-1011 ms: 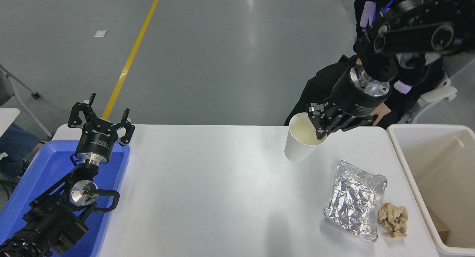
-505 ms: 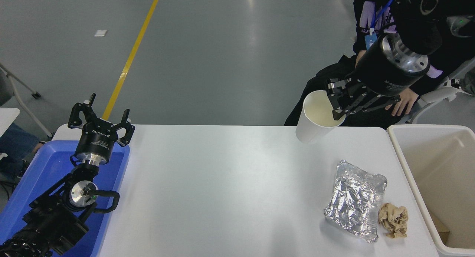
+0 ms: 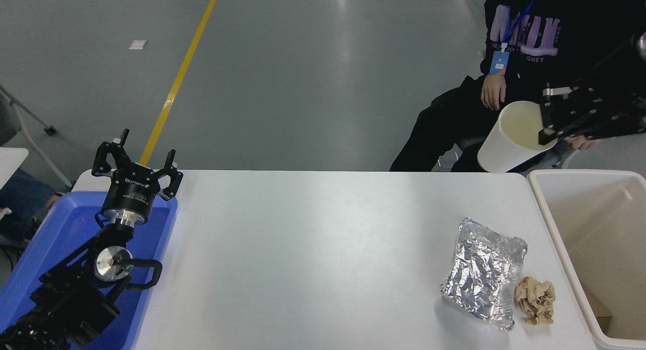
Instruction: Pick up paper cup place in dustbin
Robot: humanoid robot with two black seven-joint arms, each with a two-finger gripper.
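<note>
The white paper cup (image 3: pixel 509 143) with a cream inside hangs tilted in the air beyond the table's far right corner, its mouth facing the camera. My right gripper (image 3: pixel 547 125) is shut on the cup's rim, one finger inside and one outside, and comes in from the right edge. The cup is just left of and above the far left corner of the cream-beige dustbin (image 3: pixel 545 208), which stands at the table's right end. My left gripper (image 3: pixel 136 163) is open and parked over the blue tray at the lower left.
A crumpled foil pouch (image 3: pixel 484 271) and a brown paper ball (image 3: pixel 535 298) lie on the white table (image 3: pixel 303 259) near the bin. A blue tray (image 3: pixel 55 239) sits at the left end. A person (image 3: pixel 530 47) in black sits behind the far right corner, one hand (image 3: pixel 492 91) near the cup.
My right gripper has lifted the paper cup off the table and carried it up and to the right, toward the dustbin. The left arm has not moved.
</note>
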